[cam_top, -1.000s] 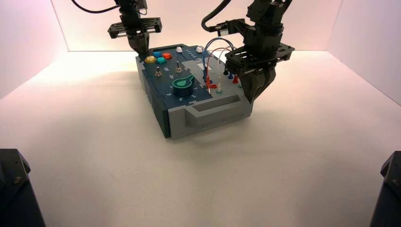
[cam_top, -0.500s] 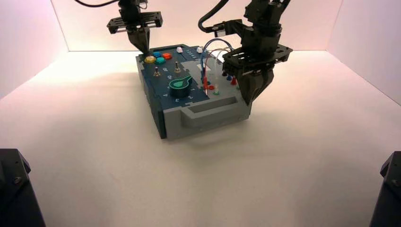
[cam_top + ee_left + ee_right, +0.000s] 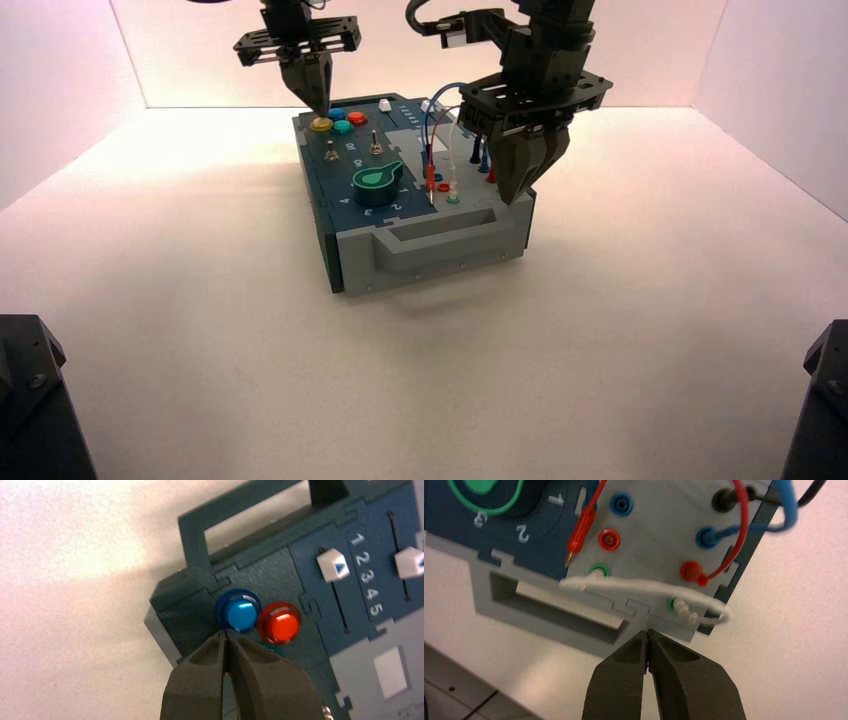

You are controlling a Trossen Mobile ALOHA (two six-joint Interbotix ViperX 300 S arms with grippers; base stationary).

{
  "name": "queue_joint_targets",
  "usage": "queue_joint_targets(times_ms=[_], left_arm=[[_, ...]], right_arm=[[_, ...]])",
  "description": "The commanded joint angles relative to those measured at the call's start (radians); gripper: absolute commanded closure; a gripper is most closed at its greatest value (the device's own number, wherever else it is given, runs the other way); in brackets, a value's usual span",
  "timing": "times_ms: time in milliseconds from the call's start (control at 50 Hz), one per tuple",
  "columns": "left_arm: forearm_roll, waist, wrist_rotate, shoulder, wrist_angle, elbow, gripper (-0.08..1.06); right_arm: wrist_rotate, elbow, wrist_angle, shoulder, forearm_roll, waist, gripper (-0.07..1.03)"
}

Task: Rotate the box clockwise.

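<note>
The box (image 3: pixel 360 262) sits in the middle of the white table (image 3: pixel 430 390), a bit crooked. From high up, it looks stiff and maybe heavy (its wires look easy to snag), so pushing opposite corners seems best. In the left wrist view, the left gripper (image 3: pixel 225 632) is closed on nothing, over the buttons. In the right wrist view, the right gripper (image 3: pixel 648 632) is closed and empty, near the grey handle (image 3: pixel 549 615).

Both arms reach out with wrists bent downward; the left gripper (image 3: pixel 321 112) and right gripper (image 3: pixel 508 200) hold their fingers closed.
</note>
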Motion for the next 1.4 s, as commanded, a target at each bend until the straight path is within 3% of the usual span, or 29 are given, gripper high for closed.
queue_joint_targets(times_ms=[20,520,640,980,1400], left_arm=[[-0.003,-0.018,0.002,-0.071,0.003,0.014,1.01],[0.02,0.032,0.003,-0.195,0.0,0.089,1.01],[0.021,0.054,0.018,-0.201,0.0,0.097,1.01],[0.025,0.091,0.035,-0.137,-0.041,0.081,1.01],[0.025,0.092,0.038,-0.041,-0.06,0.043,1.01]], right_arm=[[0.003,-0.003,0.008,-0.046,0.0,0.005,0.98],[0.003,0.035,0.055,-0.138,-0.014,-0.006,0.98],[0.003,0.044,0.057,-0.161,-0.018,-0.014,0.98],[0.003,0.101,0.032,-0.164,-0.038,-0.04,0.98],[-0.003,0.094,-0.006,-0.126,-0.038,-0.04,0.98]])
